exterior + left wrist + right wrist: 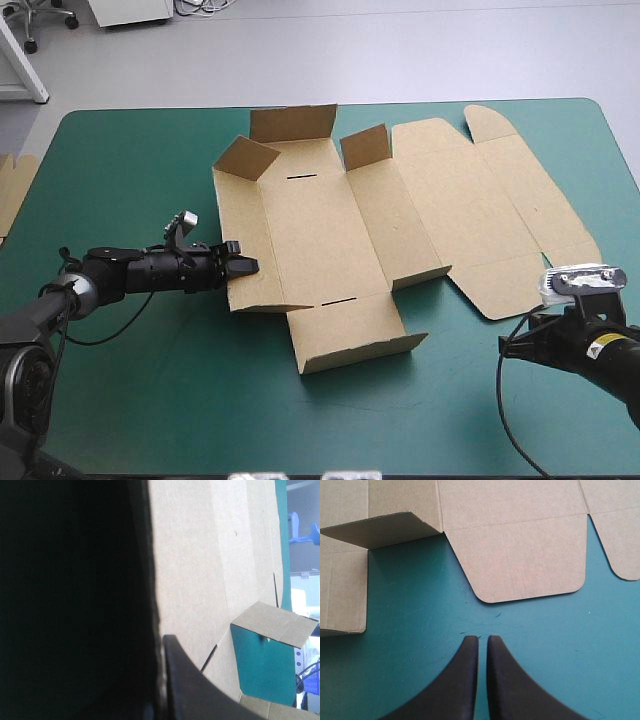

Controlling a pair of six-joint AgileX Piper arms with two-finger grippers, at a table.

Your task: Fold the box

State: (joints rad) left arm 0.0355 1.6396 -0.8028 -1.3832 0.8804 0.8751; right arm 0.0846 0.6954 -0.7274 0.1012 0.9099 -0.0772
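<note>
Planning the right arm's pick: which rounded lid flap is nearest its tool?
The near-side flap, flat just ahead of the right tool; the far flap points away.

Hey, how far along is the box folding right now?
Early on. Done: on the box, the far wall's end lip and two corner flaps stand raised. In hand: the left gripper is shut on the left wall. Left: the near panel is not up, the lid panel lies flat, nothing tucked; the right gripper is shut, empty, over the teal-green cover, short of the box.

The box [320, 230] is plain brown, the cover [150, 380] teal-green, the right claw [482, 642] black.
</note>
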